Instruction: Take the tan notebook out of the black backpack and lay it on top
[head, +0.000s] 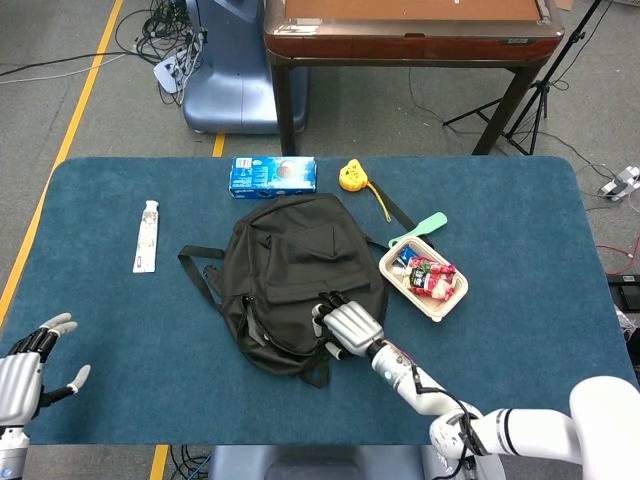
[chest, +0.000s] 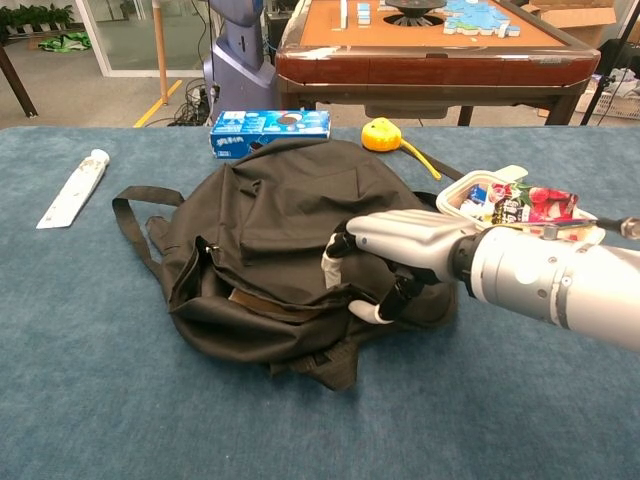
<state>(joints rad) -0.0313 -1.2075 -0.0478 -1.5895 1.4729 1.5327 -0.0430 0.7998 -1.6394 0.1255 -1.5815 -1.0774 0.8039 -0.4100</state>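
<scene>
A black backpack (head: 290, 275) lies flat on the blue bench (head: 520, 250), its side opening gaping towards the robot's left. Inside that opening a thin tan edge is seen in the chest view — the tan notebook (chest: 262, 303), still tucked within the bag and mostly hidden. The right hand (chest: 395, 250) is laid on the backpack's near right part, fingers curled down onto the black cloth; whether cloth is actually gripped cannot be told. The notebook's visible edge lies just left of this hand, apart from the fingertips. The left hand (head: 25, 375) is held off at the bench's near left corner, well apart from the bag, fingers spread and holding nothing. Beside the backpack stand a tray of snacks (head: 423, 278), a blue box (head: 272, 175) and a yellow tape measure (head: 350, 177).
</scene>
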